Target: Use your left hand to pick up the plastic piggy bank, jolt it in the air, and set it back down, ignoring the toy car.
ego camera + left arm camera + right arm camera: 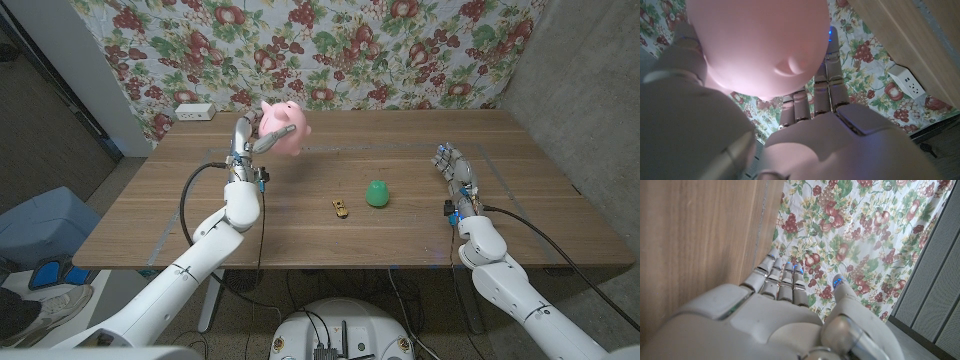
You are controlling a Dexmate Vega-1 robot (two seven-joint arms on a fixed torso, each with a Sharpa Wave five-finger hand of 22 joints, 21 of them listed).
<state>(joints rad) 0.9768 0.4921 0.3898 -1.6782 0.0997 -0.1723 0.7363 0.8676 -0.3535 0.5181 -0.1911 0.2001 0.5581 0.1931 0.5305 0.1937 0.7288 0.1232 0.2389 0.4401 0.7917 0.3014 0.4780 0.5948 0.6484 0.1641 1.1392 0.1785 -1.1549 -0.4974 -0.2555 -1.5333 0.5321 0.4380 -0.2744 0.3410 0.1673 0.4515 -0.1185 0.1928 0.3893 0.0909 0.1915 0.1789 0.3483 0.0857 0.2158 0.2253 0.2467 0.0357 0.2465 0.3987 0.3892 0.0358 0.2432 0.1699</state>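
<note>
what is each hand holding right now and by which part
The left hand grips the pink piggy bank by its round body, lifted above the table. The right hand holds nothing.

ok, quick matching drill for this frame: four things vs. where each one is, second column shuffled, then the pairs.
1. plastic piggy bank
2. toy car
3. green rounded object
4. right hand

A. at the table's right side, holding nothing
B. on the table, just left of the green object
C. held in the air by the left hand
D. on the table near its middle

Pairs: 1-C, 2-B, 3-D, 4-A
</note>
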